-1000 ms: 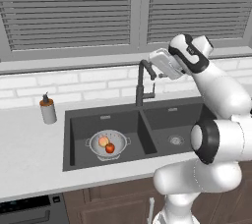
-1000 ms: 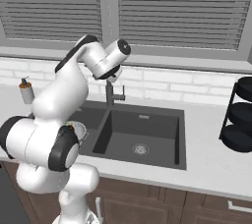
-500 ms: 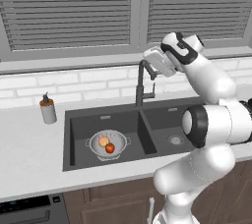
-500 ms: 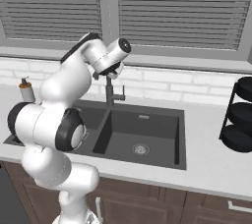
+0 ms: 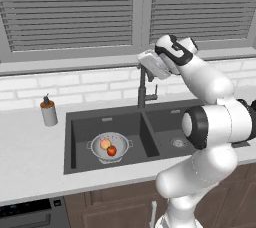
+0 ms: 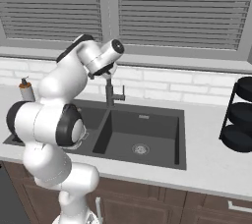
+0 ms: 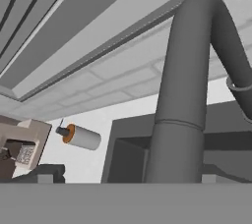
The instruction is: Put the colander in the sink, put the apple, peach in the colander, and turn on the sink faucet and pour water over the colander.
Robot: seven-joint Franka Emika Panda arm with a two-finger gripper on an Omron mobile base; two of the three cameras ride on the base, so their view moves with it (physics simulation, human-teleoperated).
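Faucet (image 5: 143, 84) stands upright behind the sink's (image 5: 75, 137) divider, its long axis vertical — the gripper (image 5: 150, 66), jaws spread and holding nothing, sits at its curved top. Colander (image 5: 109, 147) rests in the left basin, apple (image 5: 112, 150) and peach (image 5: 105, 143) inside.

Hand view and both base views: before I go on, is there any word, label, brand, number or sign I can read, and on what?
None can be read.
The small grey soap dispenser bottle with an orange collar: no label.
The tall dark grey gooseneck faucet: no marking.
The dark charcoal double-basin sink and the shiny silver-grey perforated colander: no print.
A patterned patch at the hand view's left edge is too blurred to read.
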